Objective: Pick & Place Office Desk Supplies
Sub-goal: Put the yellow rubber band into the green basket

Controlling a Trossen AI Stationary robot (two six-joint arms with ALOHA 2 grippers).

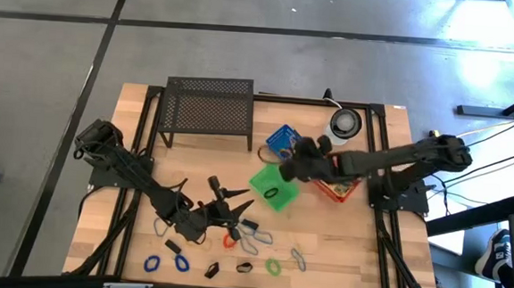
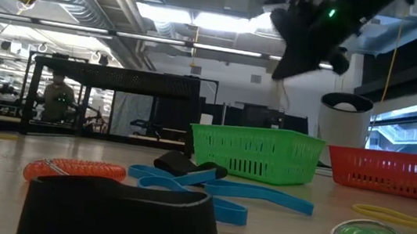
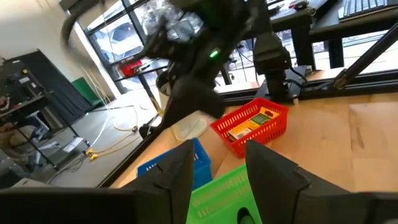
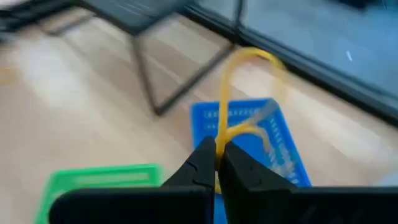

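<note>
I have a yellow loop point(image 4: 239, 93) pinched in the right gripper point(image 4: 217, 163), hanging over the blue basket point(image 4: 249, 146) at the table's one o'clock. If the band snags a finger on release, it misses. The red basket point(image 1: 342, 190) holds yellow-orange packets point(image 3: 249, 124); the green basket point(image 1: 275, 188) a dark item. The left gripper point(image 1: 228, 205) stands parted, empty, above loose loops at six o'clock.

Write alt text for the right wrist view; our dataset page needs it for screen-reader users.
The right pincer, shut, holds a thin yellow loop that arcs up over a blue basket on the wooden table. A green basket sits beside the blue one, and the legs of a black mesh rack stand beyond.
</note>
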